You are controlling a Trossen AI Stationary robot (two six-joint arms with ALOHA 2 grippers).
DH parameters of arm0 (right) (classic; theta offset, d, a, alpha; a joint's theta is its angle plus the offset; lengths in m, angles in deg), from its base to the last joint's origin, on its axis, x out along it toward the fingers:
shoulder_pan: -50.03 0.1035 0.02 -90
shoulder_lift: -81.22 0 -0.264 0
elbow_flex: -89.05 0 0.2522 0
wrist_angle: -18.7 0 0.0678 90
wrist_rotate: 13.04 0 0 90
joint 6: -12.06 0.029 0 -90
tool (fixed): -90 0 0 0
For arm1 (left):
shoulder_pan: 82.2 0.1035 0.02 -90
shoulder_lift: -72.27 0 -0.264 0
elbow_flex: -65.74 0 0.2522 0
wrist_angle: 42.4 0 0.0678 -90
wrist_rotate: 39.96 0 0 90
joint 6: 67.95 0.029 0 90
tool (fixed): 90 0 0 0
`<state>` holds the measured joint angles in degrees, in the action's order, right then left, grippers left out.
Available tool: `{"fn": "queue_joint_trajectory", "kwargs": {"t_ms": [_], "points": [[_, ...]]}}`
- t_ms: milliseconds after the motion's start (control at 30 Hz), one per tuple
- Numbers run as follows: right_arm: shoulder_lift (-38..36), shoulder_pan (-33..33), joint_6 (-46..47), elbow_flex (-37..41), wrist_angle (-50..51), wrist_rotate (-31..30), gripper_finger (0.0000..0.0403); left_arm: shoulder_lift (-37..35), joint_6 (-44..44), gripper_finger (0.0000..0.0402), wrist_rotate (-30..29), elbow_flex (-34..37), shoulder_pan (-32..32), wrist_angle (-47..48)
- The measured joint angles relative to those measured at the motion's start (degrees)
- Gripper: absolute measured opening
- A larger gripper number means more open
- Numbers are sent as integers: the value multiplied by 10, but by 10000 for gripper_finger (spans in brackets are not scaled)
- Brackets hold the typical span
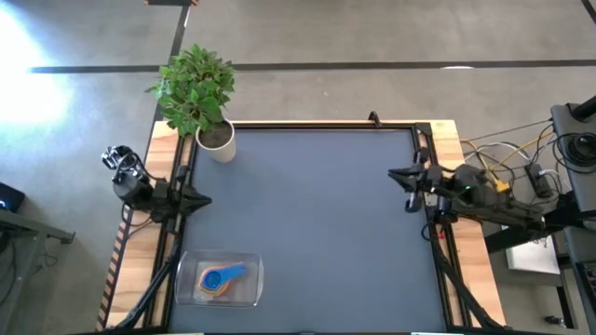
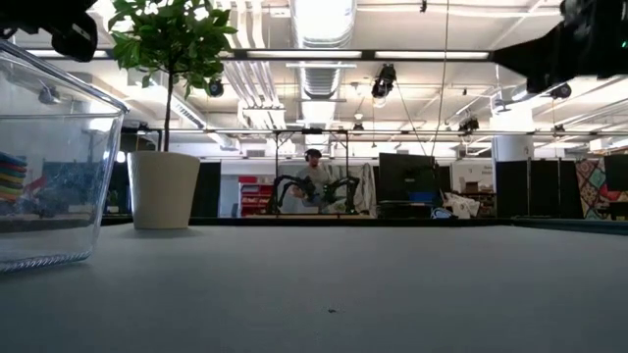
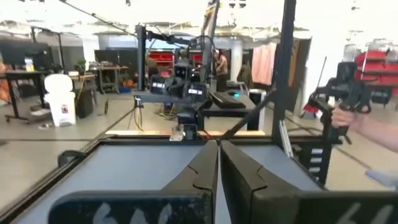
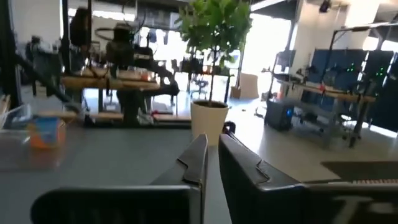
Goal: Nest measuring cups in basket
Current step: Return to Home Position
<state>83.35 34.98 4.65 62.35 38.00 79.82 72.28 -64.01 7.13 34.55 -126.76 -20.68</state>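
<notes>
Measuring cups [image 1: 222, 277] sit nested in one stack inside the basket [image 1: 255, 290], with light blue on top and orange showing under it. We can't tell the other colours from above. The basket is on the table [image 1: 317, 223], at the left-side corner nearest the low camera. Left gripper [image 1: 203, 198] hangs over the left edge, fingers closed and empty. Right gripper [image 1: 393, 173] is over the right edge, well apart, also closed and empty. The white plant pot [image 1: 220, 141] stands at the far left corner.

A leafy plant [image 1: 196, 88] in a white pot [image 1: 216, 140] stands at the dark table's [image 1: 317, 214] far left corner. Cables [image 1: 507, 158] lie beyond its right edge.
</notes>
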Motion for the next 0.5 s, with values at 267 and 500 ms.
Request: {"fn": "queue_joint_trajectory", "kwargs": {"t_ms": [267,500], "points": [[-2,0,2,122,-181,-6,15,0,89,1,-1,74,0,-94],[14,0,-2,121,-170,-15,9,0,84,1,-1,147,0,-194]]}}
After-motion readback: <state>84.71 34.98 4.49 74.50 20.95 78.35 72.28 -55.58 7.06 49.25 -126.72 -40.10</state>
